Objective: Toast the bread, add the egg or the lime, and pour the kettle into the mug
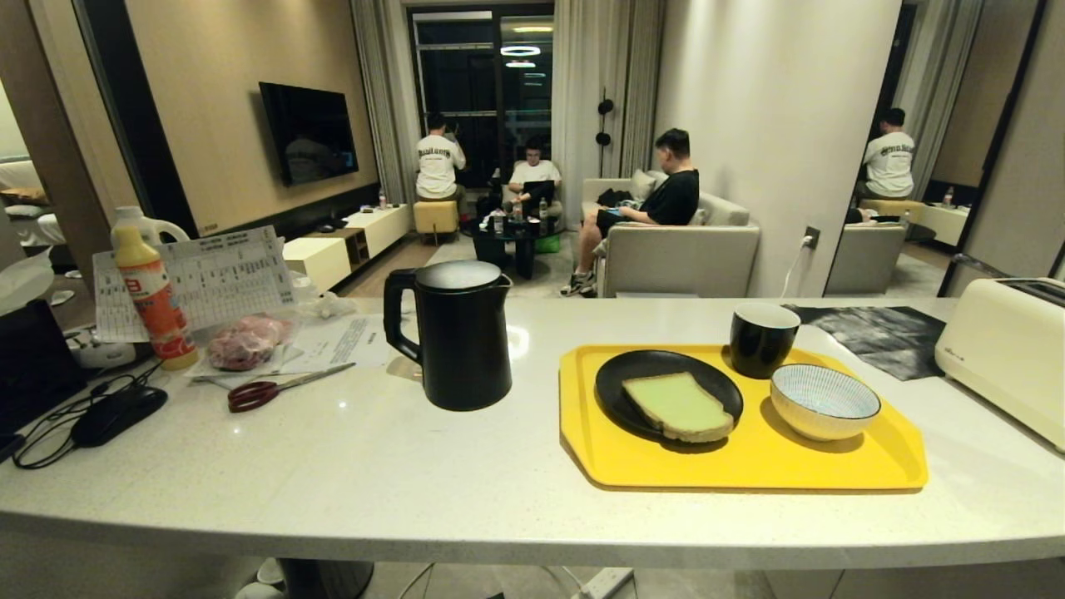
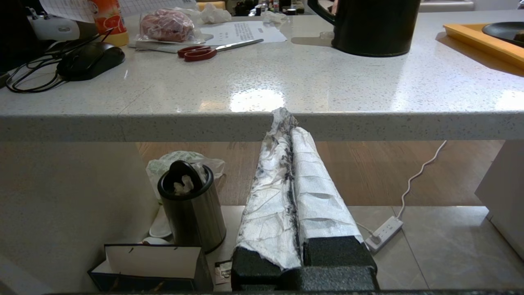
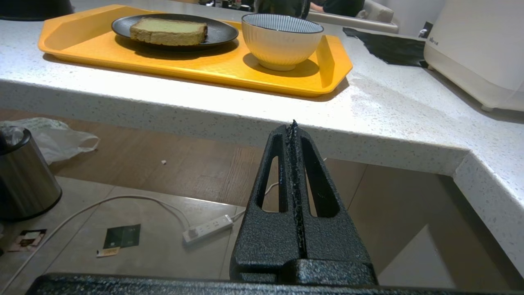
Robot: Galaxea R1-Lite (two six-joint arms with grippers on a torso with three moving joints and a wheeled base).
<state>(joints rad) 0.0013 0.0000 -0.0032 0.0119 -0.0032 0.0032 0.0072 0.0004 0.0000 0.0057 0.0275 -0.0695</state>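
The bread (image 1: pixel 678 405), a pale green slice with a brown crust, lies on a black plate (image 1: pixel 624 381) on the yellow tray (image 1: pixel 749 466). Behind it on the tray stands the black mug (image 1: pixel 763 339), beside a striped bowl (image 1: pixel 824 401). The matte-black kettle (image 1: pixel 456 333) stands on the counter left of the tray. The cream toaster (image 1: pixel 1007 353) sits at the far right. No egg or lime shows. Neither arm appears in the head view. My left gripper (image 2: pixel 283 116), wrapped in white paper, is shut and empty below the counter edge. My right gripper (image 3: pixel 293 126) is also shut and empty, below the counter edge near the tray (image 3: pixel 196 67).
Red scissors (image 1: pixel 274 388), papers, a bagged pink item (image 1: pixel 245 339), an orange bottle (image 1: pixel 154 299) and a mouse with cables (image 1: pixel 108 412) crowd the counter's left. A black mat (image 1: pixel 882 333) lies near the toaster. A metal bin (image 2: pixel 190 205) and a power strip (image 2: pixel 382 233) are on the floor. People sit in the room behind.
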